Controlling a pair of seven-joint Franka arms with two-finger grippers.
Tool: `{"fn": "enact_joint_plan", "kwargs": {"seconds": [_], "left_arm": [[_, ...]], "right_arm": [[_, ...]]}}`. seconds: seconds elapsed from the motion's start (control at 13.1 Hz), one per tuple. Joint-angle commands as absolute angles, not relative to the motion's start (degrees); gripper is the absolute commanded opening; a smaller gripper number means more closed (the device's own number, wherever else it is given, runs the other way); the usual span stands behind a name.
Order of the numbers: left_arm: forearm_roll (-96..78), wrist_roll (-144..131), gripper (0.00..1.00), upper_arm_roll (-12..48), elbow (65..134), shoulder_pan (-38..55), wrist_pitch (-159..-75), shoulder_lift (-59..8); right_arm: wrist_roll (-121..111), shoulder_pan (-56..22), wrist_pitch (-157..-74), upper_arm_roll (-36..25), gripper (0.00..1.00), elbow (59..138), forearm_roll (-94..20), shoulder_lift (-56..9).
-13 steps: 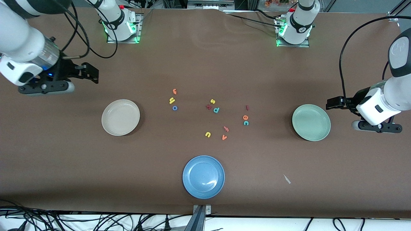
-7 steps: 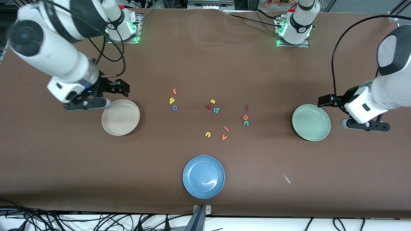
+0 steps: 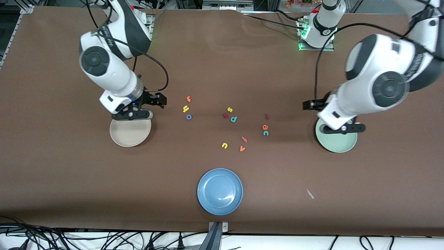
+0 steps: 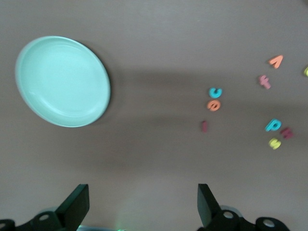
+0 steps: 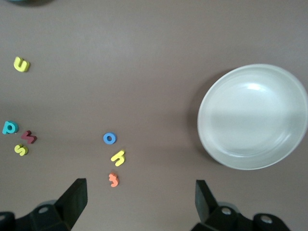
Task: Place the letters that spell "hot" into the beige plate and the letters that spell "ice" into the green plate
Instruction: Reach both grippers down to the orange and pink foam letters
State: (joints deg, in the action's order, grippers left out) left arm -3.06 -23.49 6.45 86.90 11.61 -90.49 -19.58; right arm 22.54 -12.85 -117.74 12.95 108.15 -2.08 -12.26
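Observation:
The orange t (image 3: 188, 99), yellow h (image 3: 186, 109) and blue o (image 3: 189, 117) lie in a short row beside the beige plate (image 3: 130, 136). My right gripper (image 3: 160, 100) hangs open and empty between that plate and the row; its wrist view shows the t (image 5: 113, 179), h (image 5: 118, 156), o (image 5: 109, 138), the plate (image 5: 252, 115) and the gripper (image 5: 139, 204). The dark red i (image 3: 267, 116), orange e (image 3: 265, 127) and teal c (image 3: 265, 133) lie toward the green plate (image 3: 338, 144). My left gripper (image 3: 307, 105) (image 4: 142, 211) hangs open and empty beside that plate (image 4: 62, 81).
A blue plate (image 3: 220, 191) sits nearest the front camera. Mid-table lie spare letters: a yellow s (image 3: 229, 109), a dark red letter (image 3: 225, 115), a teal p (image 3: 233, 119), a pink letter (image 3: 244, 139), an orange v (image 3: 242, 148) and a yellow u (image 3: 224, 145). A small white scrap (image 3: 309, 193) lies nearby.
Both arms have swung in from the table's ends toward the middle. The right gripper passed the beige plate's edge; the left gripper came to the green plate's inner edge. No letter moved.

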Motion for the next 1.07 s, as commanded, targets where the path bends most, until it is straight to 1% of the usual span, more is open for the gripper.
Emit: {"fn": "enact_joint_plan", "kwargs": {"seconds": [0.0, 0.15, 0.31, 0.46, 0.53, 0.61, 0.76, 0.84, 0.92, 0.99], "left_arm": [[-4.6, -31.2, 0.97, 9.7, 98.9, 11.6, -101.6, -15.7], [-4.6, -34.2, 0.96, 12.0, 106.9, 11.6, -111.1, -14.5], [-4.6, -36.6, 0.96, 14.1, 115.3, 11.5, -121.8, -13.2], [-4.6, -38.8, 0.96, 15.2, 121.5, 11.8, -130.7, -13.0], [-4.6, -40.1, 0.91, 16.3, 123.7, 11.8, -134.2, -13.4], [-4.6, -40.8, 0.89, 16.5, 125.5, 11.9, -137.9, -14.0], [-4.2, -42.3, 0.88, 16.4, 126.3, 12.9, -143.9, -17.7], [-3.9, -43.0, 0.88, 16.5, 126.2, 13.0, -145.8, -19.3], [-3.8, -43.2, 0.86, 16.4, 126.2, 13.4, -147.0, -20.4], [-3.7, -43.2, 0.78, 16.4, 126.2, 13.5, -147.5, -21.3]], "right_arm": [[25.7, -12.4, -125.8, 16.3, 0.99, 114.6, -2.0, -11.6], [25.8, -12.4, -131.5, 17.6, 0.99, 117.7, -2.0, -12.4], [25.8, -12.6, -134.8, 18.8, 0.99, 119.0, -1.8, -14.3], [25.8, -12.8, -137.1, 19.4, 0.99, 120.6, -1.5, -15.6], [25.8, -13.0, -138.6, 19.9, 0.99, 121.6, -1.3, -16.3], [26.0, -13.3, -141.1, 20.0, 0.99, 123.4, -1.1, -16.6], [30.6, -14.6, -147.4, 20.0, 0.99, 126.8, 0.1, -17.4], [31.8, -15.0, -148.0, 20.0, 0.99, 127.2, 2.2, -18.1], [32.5, -15.0, -148.0, 20.0, 0.99, 127.3, 3.7, -18.7], [32.9, -15.2, -148.0, 20.0, 0.99, 127.3, 4.6, -19.5]]}}
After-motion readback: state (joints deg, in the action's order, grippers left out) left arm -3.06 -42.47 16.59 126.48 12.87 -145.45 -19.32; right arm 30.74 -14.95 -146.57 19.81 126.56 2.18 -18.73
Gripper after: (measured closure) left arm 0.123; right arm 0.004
